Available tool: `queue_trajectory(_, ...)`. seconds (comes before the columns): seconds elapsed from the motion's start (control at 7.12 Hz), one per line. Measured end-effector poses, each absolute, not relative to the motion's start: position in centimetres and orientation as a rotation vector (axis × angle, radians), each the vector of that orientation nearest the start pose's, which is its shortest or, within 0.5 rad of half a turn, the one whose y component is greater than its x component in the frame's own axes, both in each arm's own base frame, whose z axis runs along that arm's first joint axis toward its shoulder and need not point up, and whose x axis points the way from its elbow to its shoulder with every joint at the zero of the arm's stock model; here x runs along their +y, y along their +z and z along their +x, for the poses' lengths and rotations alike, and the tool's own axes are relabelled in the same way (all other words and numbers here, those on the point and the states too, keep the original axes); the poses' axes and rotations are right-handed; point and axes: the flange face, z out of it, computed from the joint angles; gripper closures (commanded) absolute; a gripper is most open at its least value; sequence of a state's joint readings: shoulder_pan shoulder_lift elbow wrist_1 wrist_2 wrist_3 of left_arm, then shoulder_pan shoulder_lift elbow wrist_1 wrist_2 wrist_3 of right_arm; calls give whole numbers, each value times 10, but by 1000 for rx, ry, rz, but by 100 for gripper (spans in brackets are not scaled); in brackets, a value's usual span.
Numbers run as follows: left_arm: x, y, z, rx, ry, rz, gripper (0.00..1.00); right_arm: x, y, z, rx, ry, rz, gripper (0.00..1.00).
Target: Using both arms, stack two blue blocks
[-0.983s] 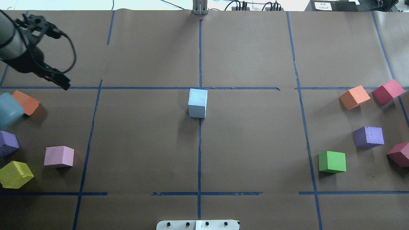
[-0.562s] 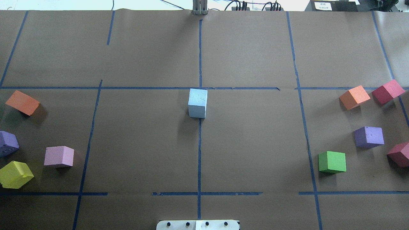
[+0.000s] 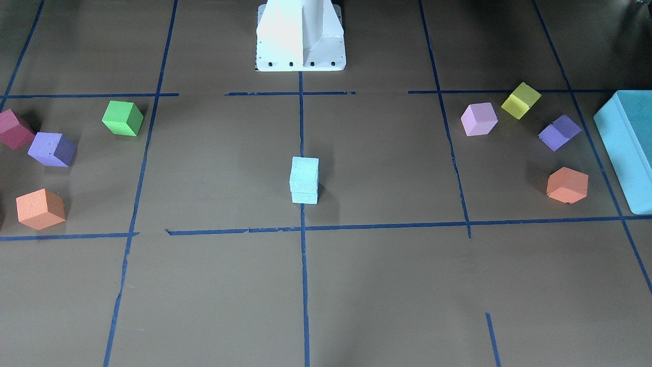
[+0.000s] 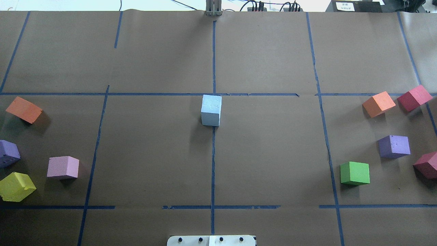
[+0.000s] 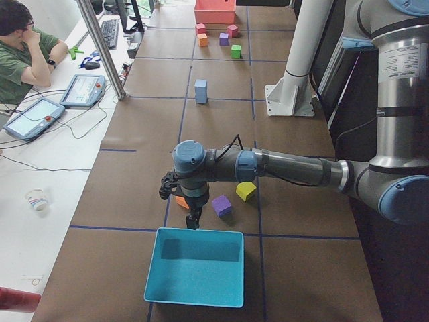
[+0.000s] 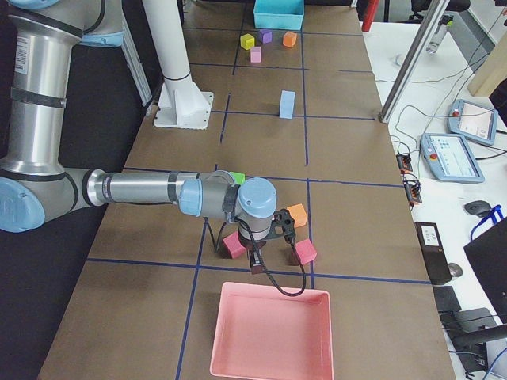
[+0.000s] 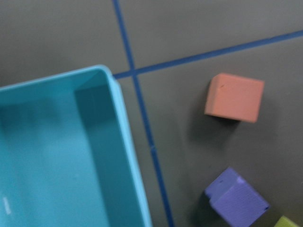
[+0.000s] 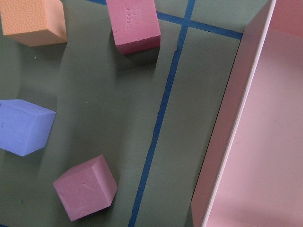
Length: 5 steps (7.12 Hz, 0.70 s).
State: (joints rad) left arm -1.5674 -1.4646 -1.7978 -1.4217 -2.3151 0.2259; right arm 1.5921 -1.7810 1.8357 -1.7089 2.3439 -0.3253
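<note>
The blue blocks (image 3: 304, 179) mid-frame are pale sky-blue. The table (image 3: 204, 285) is brown, gridded with dark blue tape (image 3: 304, 285).

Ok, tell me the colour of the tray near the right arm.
The tray is pale pink, clearest in the exterior right view.

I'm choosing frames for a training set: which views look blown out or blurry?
Front-facing view: the white pedestal is blown out on its left face. Overhead view: the bright strip along the top is washed out. Left wrist view: slightly soft, the teal box has a smeared rim. Right wrist view: crisp.
</note>
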Motion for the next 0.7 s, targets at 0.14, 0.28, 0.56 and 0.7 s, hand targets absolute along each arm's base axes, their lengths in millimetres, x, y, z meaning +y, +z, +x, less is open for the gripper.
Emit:
queue_trajectory(0.14, -439, 622, -68, 743, 203, 46, 0, -395, 636, 72, -777, -256, 55, 0)
queue_trajectory(0.28, -438, 632, -69, 745, 198, 31, 0, -395, 636, 72, -777, -255, 54, 0)
queue_trajectory(0.56, -436, 647, -68, 749, 187, 4, 0, -395, 636, 72, -780, -256, 56, 0)
queue_trajectory(0.7, -436, 648, -68, 749, 189, 1, 0, -395, 636, 72, -782, -255, 56, 0)
